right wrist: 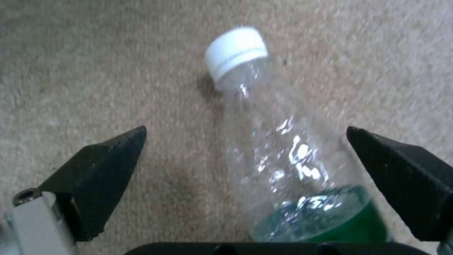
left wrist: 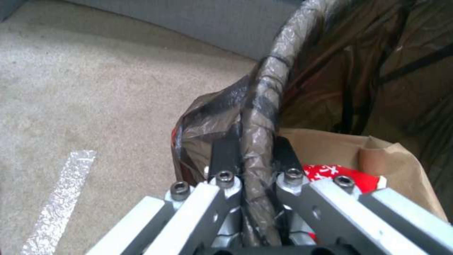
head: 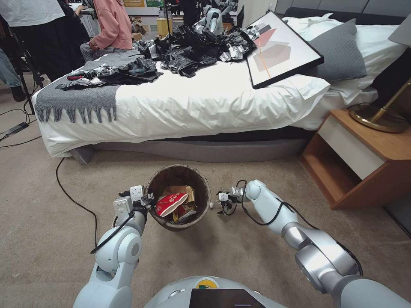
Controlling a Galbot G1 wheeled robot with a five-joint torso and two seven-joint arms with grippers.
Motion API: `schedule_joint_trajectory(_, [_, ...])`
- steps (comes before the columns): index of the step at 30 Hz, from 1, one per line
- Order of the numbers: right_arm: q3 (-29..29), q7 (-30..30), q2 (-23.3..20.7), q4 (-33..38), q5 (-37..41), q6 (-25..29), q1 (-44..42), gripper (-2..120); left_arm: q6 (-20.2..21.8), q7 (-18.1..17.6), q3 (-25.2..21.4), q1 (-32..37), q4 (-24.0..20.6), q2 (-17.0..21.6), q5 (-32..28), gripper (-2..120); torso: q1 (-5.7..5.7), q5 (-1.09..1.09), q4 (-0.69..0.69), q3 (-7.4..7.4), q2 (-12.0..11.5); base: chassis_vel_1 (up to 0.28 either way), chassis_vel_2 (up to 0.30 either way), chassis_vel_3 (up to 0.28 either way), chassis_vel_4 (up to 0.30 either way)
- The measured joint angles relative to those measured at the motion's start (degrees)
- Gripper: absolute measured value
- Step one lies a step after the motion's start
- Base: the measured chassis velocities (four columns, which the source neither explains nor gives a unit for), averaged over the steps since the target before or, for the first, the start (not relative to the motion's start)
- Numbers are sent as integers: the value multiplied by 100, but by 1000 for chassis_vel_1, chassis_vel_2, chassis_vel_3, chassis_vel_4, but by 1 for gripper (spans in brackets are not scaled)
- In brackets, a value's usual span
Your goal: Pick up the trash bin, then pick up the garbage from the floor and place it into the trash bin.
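A: Left side status?
B: Left claw (head: 147,200) is clamped on the rim of the trash bin (head: 201,188), one finger (left wrist: 225,156) outside the wall, the other inside. The dark bag liner (left wrist: 257,117) is pinched between them. Bin sits upright in front of the bed (head: 192,107), over the carpet (head: 51,239); can't tell if it's resting on it or lifted.

A: What's in the bin?
B: Crushed red-and-white cup (head: 171,203), brown paper (left wrist: 330,145) behind it, some yellow wrapper bits (head: 182,212) lower down. All inside the liner.

A: Anything on the floor by it?
B: Strip of clear tape (left wrist: 59,202) on the carpet, near the left claw in its wrist view.

A: Right side?
B: Right claw (head: 223,202) is just right of the bin, low over the carpet, fingers (right wrist: 99,170) spread wide. Clear plastic bottle (right wrist: 278,148) lies on its side between them, white cap (right wrist: 236,49) pointing away from the wrist, green label (right wrist: 330,223) at the claw end. No pad contact visible; the bottle sits closer to one finger than the other.

A: Farther right?
B: Wooden nightstand (head: 364,162) by the bed, well clear of both arms.
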Motion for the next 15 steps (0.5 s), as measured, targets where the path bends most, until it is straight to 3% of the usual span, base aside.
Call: schedule_joint_trajectory(15, [157, 361, -66, -292, 16, -20, -26, 100, 0, 5, 45, 34, 20, -25, 42, 2, 0, 1, 0, 0, 0, 0, 0, 0, 0])
